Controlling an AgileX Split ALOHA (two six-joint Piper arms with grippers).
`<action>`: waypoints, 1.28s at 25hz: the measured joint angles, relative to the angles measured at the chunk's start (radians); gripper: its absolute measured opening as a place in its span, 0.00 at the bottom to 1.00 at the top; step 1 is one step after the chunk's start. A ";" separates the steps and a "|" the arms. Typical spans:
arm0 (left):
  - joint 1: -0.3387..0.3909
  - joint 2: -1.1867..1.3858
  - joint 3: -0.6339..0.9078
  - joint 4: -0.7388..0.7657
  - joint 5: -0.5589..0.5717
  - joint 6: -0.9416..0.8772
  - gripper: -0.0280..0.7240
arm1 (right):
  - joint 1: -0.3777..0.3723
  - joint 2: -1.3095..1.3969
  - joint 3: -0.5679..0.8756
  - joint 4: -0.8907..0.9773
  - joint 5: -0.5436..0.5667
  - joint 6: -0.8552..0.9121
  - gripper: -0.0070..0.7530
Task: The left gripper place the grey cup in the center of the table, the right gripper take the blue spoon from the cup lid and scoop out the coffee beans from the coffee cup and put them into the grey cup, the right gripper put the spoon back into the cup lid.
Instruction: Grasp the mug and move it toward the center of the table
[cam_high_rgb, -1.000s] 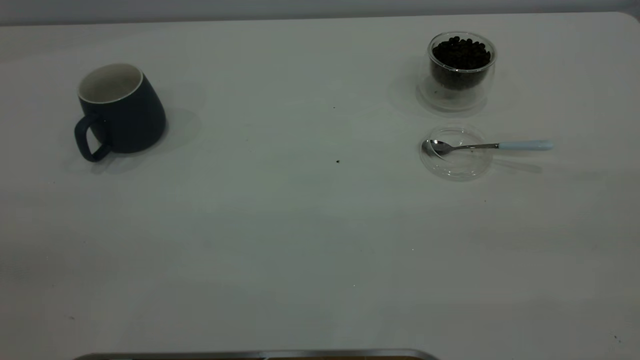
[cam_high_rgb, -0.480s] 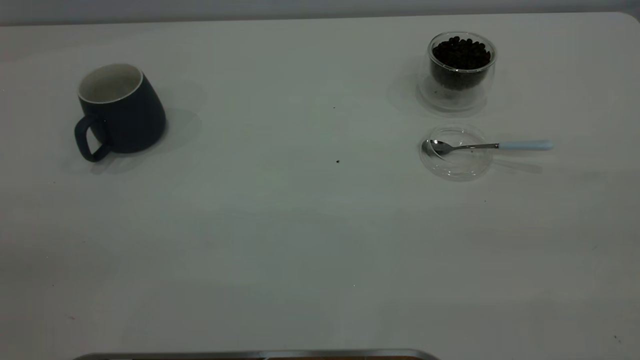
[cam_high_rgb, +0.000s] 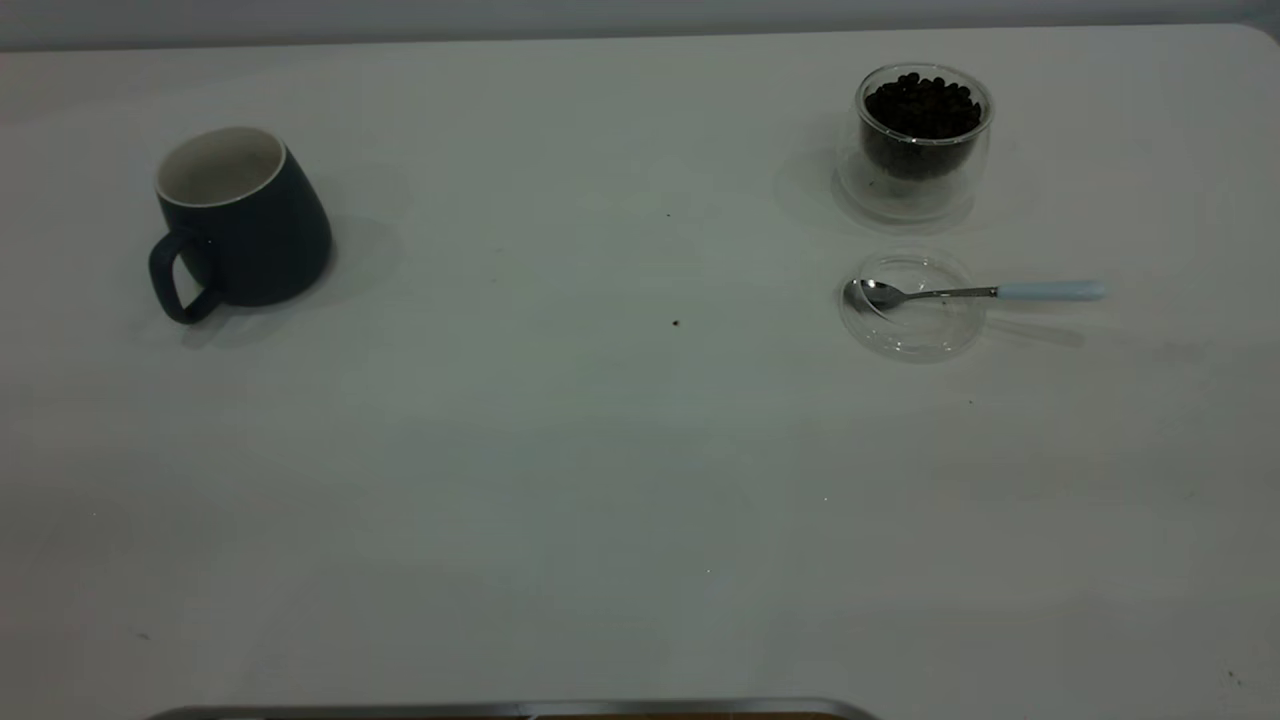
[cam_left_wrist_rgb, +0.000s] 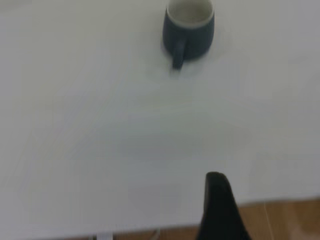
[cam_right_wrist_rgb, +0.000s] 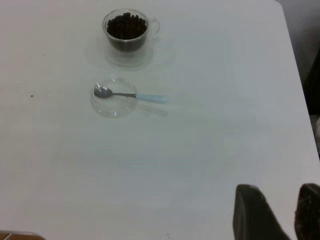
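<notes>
One grey cup (cam_high_rgb: 243, 220). One coffee cup (cam_high_rgb: 921, 140), clear glass, holding coffee beans (cam_high_rgb: 922, 105) too many to count. One cup lid (cam_high_rgb: 912, 306). One blue spoon (cam_high_rgb: 975, 292). One surface (cam_high_rgb: 600, 450) bearing all. Two hands: left hand (cam_left_wrist_rgb: 220, 210), one finger visible; right hand (cam_right_wrist_rgb: 285, 212), two fingers visible.

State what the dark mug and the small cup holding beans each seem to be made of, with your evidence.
The dark slate-grey handled mug looks like matte glazed ceramic: opaque body, white inside, no shine. The small clear handled cup looks like glass, though possibly plastic: the dark coffee beans show through its double wall.
</notes>
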 joint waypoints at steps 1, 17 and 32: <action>0.000 0.013 -0.024 0.000 -0.009 0.001 0.78 | 0.000 0.000 0.000 0.000 0.000 0.000 0.32; 0.000 0.926 -0.432 0.078 -0.045 0.244 0.78 | 0.000 0.000 0.000 0.000 0.000 0.000 0.32; 0.001 1.517 -0.608 0.185 -0.182 0.674 0.78 | 0.000 0.000 0.000 0.000 0.000 0.000 0.32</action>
